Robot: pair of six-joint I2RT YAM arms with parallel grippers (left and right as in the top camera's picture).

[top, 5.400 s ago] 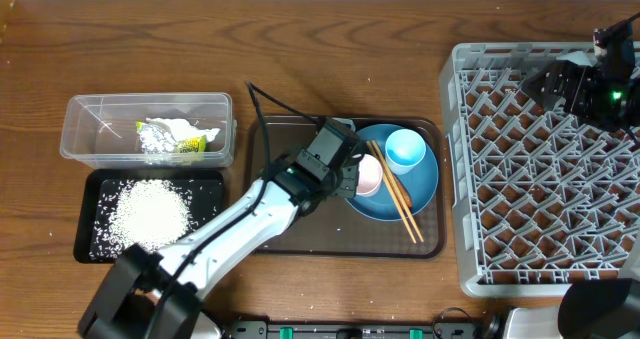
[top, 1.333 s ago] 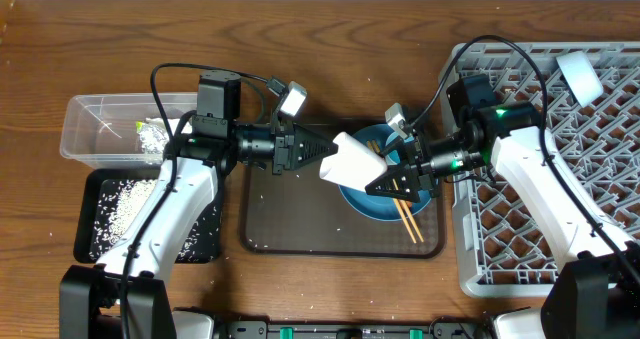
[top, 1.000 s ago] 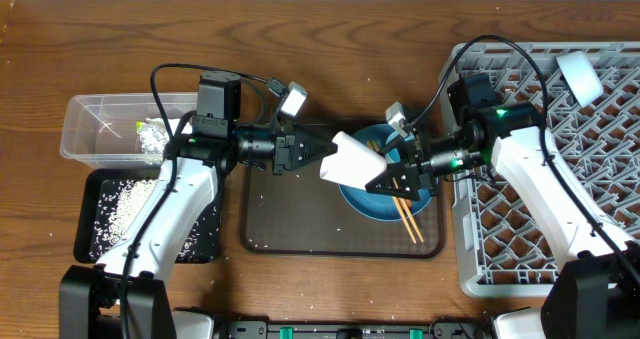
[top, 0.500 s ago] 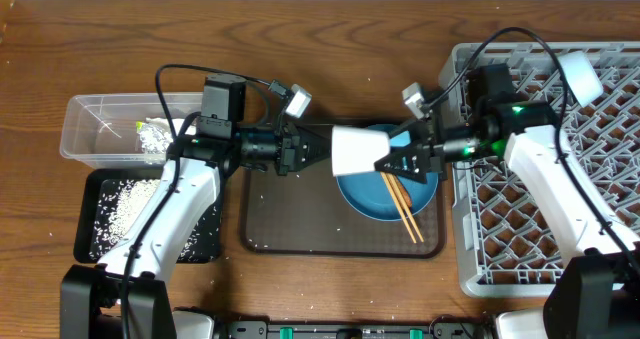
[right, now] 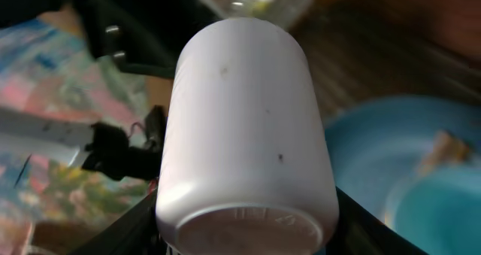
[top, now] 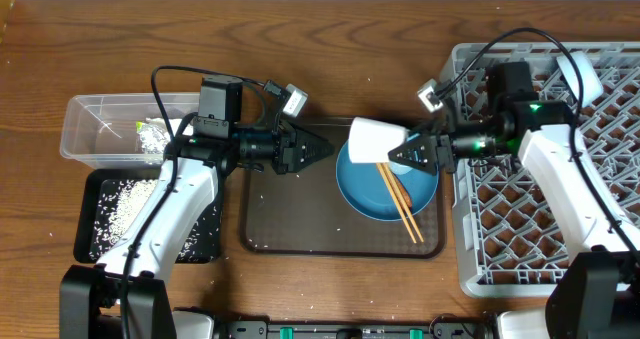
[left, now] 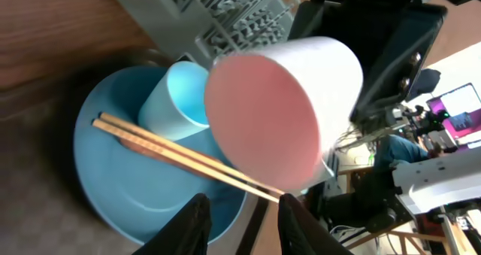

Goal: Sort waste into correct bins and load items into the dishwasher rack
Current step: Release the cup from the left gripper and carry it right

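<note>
The white cup with pink inside (top: 375, 141) hangs on its side above the large blue plate (top: 362, 191), and my right gripper (top: 410, 151) is shut on its base end. In the right wrist view the cup (right: 248, 119) fills the space between the dark fingers. My left gripper (top: 325, 149) is open just left of the cup's mouth and touches nothing. In its own view the pink inside (left: 270, 112) faces the camera, with the left gripper (left: 240, 202) empty below. The brown chopsticks (top: 400, 204) and the pale blue cup (left: 176, 101) rest on the plate.
The grey dishwasher rack (top: 540, 229) stands on the right, with a white-blue bowl (top: 580, 74) at its far corner. A dark brown tray (top: 290, 219) lies under the plate. At the left, the clear tub (top: 100, 129) holds a foil wrapper (top: 152, 134), and the black tray (top: 205, 234) holds rice.
The left gripper has let go of the white cup and opened. The right gripper has carried the cup up and to the right, away from the left fingers.
</note>
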